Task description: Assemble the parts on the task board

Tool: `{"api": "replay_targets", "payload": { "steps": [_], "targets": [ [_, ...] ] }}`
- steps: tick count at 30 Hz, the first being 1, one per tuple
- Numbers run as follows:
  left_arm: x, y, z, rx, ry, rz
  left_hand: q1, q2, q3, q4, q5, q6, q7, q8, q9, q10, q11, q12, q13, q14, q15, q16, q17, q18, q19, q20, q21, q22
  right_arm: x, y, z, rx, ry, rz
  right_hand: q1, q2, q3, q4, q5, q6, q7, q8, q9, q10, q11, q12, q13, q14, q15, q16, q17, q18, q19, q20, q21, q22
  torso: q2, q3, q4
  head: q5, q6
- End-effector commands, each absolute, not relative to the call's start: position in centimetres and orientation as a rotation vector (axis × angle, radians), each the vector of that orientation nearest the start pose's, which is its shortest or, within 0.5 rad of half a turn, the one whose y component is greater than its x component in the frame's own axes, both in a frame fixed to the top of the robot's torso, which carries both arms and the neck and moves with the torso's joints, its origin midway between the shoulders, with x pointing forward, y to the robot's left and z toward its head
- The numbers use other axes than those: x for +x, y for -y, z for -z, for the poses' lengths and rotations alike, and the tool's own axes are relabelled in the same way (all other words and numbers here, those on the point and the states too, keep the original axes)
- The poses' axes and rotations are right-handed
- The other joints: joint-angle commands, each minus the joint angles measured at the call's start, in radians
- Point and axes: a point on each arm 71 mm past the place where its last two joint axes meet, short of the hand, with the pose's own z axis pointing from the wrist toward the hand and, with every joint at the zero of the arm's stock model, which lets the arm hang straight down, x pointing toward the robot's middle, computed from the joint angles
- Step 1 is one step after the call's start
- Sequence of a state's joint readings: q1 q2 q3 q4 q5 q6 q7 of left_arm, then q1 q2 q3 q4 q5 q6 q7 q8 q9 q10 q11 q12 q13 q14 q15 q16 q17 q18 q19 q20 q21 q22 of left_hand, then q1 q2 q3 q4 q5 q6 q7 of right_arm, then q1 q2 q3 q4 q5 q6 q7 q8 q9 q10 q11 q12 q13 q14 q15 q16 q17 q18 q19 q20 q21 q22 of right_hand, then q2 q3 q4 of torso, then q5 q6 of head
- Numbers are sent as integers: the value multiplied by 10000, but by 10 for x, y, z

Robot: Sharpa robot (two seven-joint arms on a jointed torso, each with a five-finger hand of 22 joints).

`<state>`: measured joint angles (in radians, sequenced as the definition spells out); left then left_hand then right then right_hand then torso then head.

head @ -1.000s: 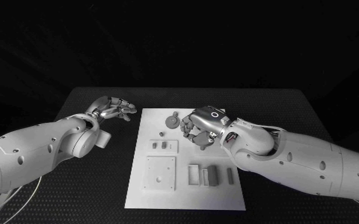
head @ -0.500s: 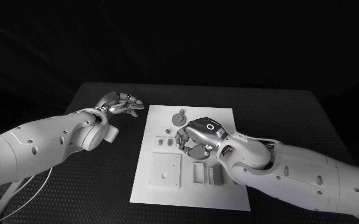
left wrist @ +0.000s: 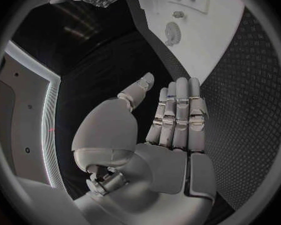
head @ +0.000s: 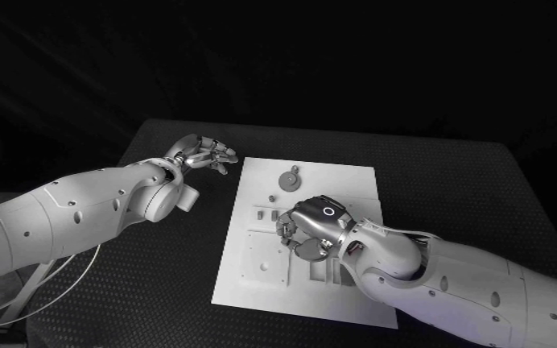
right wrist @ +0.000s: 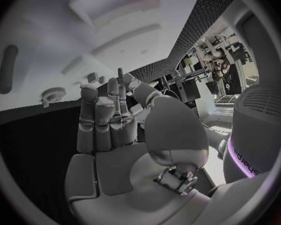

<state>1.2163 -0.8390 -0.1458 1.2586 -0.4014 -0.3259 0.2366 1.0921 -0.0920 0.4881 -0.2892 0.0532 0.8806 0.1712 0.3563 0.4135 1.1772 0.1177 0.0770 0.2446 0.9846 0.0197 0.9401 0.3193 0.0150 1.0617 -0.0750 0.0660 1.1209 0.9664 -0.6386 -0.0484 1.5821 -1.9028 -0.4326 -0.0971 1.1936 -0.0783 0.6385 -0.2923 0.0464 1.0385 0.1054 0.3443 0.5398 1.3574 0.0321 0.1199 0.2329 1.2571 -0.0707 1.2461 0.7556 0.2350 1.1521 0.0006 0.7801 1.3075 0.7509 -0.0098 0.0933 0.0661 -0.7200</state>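
The white task board lies lengthwise in the middle of the black table. A round grey gear part sits at its far end. My right hand hovers over the board's middle, fingers bent down toward the small parts there. In the right wrist view the right hand has bent fingers side by side with the thumb close. A thin pin shape stands at their tips; whether it is held is unclear. My left hand hangs off the board's far left corner. In the left wrist view the left hand holds nothing.
A square plate lies on the board's near left part, and two small pieces sit above it. Narrow block parts lie partly under my right forearm. Bare black table stretches to the right of the board.
The camera has shifted. Relative to the gear, my right hand has moved from beside it toward me, to the board's middle. My left hand has kept its place by the board's far left corner.
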Motion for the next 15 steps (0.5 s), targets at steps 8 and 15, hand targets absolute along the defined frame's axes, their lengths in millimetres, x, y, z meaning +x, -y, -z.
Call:
{"api": "replay_targets", "payload": {
  "steps": [8,15],
  "targets": [
    [519,-287,223,-8152,-16124,10518,23,87,-65,25,-12,-64,-14,-5,-19,-29,14,-36,10,61,-6,-47,23,7,32,-19,26,-18,390,66,273,-5994,-15012,-8405,131,5,55,10,30,68,-3,66,13,50,-2,8,17,16,-89,41,12,268,6,-72,48,84,-7,-20,15,212,-110],
    [519,-285,223,-8140,-16146,10554,20,88,-69,26,-13,-66,-12,-6,-21,-32,15,-38,10,66,-7,-48,28,6,40,-21,28,-21,390,64,276,-6002,-15063,-8391,133,3,58,7,30,67,-3,64,17,51,-2,3,20,17,-89,40,12,268,8,-74,46,84,-5,-8,0,260,-122]
  ]
}}
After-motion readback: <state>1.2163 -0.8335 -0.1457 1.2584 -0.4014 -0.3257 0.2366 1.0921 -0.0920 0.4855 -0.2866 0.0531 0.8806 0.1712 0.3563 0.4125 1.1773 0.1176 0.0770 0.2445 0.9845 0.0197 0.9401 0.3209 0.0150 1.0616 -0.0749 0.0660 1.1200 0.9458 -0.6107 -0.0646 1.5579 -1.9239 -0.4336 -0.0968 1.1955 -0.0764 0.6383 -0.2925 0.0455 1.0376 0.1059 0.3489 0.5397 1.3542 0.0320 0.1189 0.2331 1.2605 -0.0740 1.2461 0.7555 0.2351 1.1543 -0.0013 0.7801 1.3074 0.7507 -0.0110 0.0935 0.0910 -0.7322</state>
